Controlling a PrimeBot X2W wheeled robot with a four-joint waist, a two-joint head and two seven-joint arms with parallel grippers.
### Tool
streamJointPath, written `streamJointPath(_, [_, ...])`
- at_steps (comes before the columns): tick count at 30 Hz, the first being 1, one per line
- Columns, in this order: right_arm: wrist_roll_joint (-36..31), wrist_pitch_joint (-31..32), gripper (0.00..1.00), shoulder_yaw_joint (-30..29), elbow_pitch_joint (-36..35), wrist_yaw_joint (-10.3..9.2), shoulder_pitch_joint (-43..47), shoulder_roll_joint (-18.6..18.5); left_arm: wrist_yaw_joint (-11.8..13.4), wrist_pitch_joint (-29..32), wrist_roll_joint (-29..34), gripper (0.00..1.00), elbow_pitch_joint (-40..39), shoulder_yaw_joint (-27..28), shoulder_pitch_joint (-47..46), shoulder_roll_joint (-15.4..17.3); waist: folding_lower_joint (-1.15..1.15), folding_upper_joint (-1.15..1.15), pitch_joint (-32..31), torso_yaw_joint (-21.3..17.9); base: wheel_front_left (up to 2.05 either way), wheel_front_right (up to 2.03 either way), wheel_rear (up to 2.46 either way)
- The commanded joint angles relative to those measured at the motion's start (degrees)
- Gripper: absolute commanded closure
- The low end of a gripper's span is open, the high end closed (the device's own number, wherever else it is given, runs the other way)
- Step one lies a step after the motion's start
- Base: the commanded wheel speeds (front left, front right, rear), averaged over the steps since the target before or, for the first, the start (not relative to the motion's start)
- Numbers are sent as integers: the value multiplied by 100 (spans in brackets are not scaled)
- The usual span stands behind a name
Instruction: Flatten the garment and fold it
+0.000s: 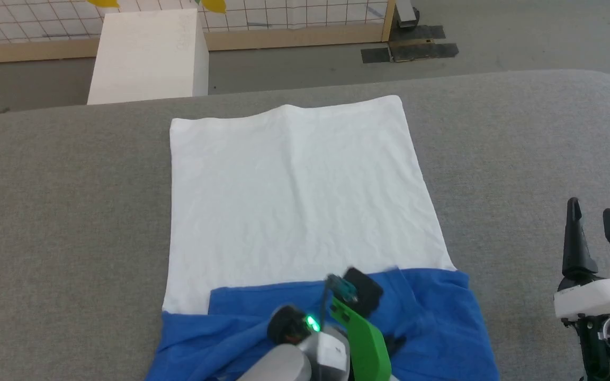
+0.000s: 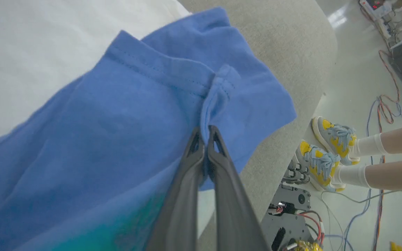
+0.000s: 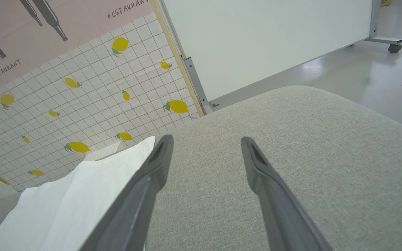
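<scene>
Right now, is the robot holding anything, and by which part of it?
The left end effector is shut on the garment, pinching a raised fold of its blue fabric near a stitched hem. The right end effector is open, holding nothing.

Grey fabric surface [image 1: 45,211], garment [image 1: 294,201] lying on it — white body flat, blue sleeves nr front edge

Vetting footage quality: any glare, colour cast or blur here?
Head view: the white body of the soft raglan shirt with blue sleeves looks washed out. Left wrist view: a green cast tints blue fabric beside the left gripper. Right wrist view: glare on the glossy grey floor; the right gripper blurs near the bottom edge.
</scene>
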Motion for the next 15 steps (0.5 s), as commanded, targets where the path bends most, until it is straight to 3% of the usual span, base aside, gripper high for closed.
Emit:
streamJointPath(1, [41,-57,0,8,32,-8,79,3,-37,213,-141,3,51,-142,81,55,0,0,27,-15,0,0,0])
streamJointPath(4, [50,-86,0,0,74,-8,71,3,-39,422,-418,0,-50,-192,3,144,0,0,31,5,0,0,0])
streamJointPath(8, [53,-89,0,-8,92,-8,34,3,-16,272,-951,0,-514,356,-186,174,0,0,10,72,0,0,0])
streamJointPath(12, [32,-42,0,79,67,-8,-35,3,295,-636,-837,0,-938,1380,-549,438,0,0,-11,101,0,0,0])
streamJointPath(15, [39,83,0,210,73,-8,-100,3,675,-1892,-282,0,-946,2207,-666,807,0,0,-25,79,0,0,0])
